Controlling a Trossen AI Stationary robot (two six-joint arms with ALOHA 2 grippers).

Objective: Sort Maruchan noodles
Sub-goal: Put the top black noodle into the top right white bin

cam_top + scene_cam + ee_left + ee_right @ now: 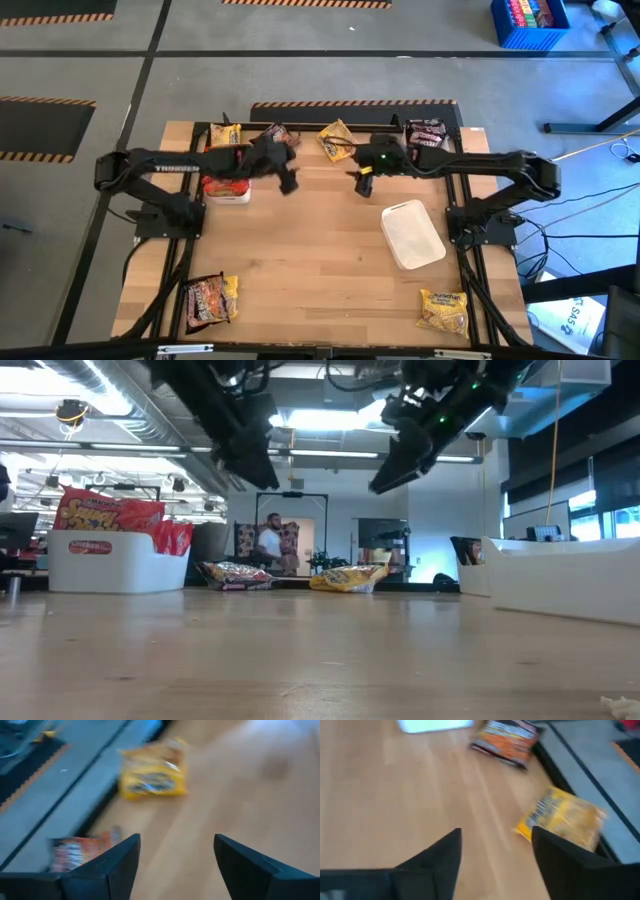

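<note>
Maruchan noodles are scattered all over this counter [320,260], so we're clearly mid-sort, between picks, with nothing in either end effector right now.

Closest to the front edge we've got a dark packet lying on a yellow one [210,298] at the left corner and a lone yellow packet [444,310] at the right corner, both well away from the arms. Moving in, the empty white tray [412,233] sits on the right side, and the other white tray [228,190], with red-orange packets in it, sits on the left, beside the left arm.

Both arms hang over the middle. The left end effector [176,857] has its fingers spread and empty, and so does the right end effector [496,851].

At the far edge lies the yellow packet [562,820] they both look toward, with a red-orange packet [507,740] just beside it and a dark packet [425,131] at the far right.

We figure the next move is dropping onto that far yellow one. The catch: the two arms are near each other, so crowding looks like the main risk.
</note>
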